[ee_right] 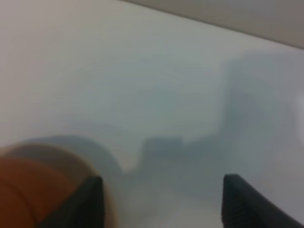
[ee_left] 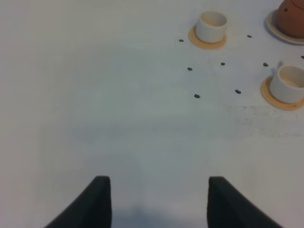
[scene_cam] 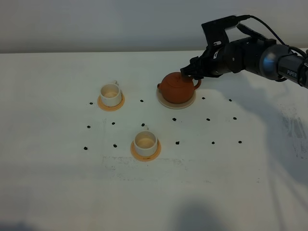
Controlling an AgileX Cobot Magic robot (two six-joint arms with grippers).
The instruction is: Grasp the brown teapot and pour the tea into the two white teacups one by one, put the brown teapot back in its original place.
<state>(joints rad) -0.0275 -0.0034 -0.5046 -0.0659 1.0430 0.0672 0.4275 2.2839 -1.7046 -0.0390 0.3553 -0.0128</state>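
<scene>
Brown teapot [ee_right: 19,190], just outside right fingers [ee_right: 90,204]

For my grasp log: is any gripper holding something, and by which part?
Nothing is held: left gripper open, right gripper open beside the brown teapot.

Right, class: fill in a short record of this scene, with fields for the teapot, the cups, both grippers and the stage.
teapot: upright on its coaster
cups: two, each on a saucer, apart from the teapot
right gripper: open, beside the teapot
left gripper: open, above bare table
stage: teapot not yet lifted
</scene>
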